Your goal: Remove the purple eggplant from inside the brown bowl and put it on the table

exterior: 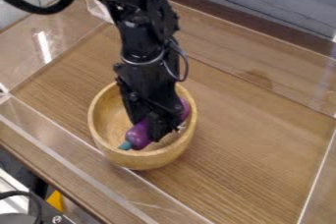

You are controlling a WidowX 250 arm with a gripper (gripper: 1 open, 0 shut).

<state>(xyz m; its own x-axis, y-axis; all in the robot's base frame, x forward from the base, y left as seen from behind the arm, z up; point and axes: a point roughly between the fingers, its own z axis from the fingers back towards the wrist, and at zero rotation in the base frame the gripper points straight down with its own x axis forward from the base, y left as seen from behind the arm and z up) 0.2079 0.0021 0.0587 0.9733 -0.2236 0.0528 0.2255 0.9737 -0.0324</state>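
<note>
The purple eggplant is a small, glossy, plump plastic-looking piece with a teal-green stem tip pointing down and to the left; it sits inside the brown bowl, tilted, its middle caught between the black fingers of the gripper. The gripper is clamped on the eggplant, jaws drawn in tight against its smooth skin, and points straight down into the bowl. Whether the eggplant's lower end touches the bowl floor cannot be told. The bowl is round, light-brown wood with a thick rounded rim and faint grain, far wider than the eggplant, and rests flat on the table. The arm rising from the gripper is matte black, blocky and segmented, with dark cables looping at its side. The tabletop shows brown wood grain in long streaks running parallel. Clear acrylic walls border it, their edges catching pale reflections.
</note>
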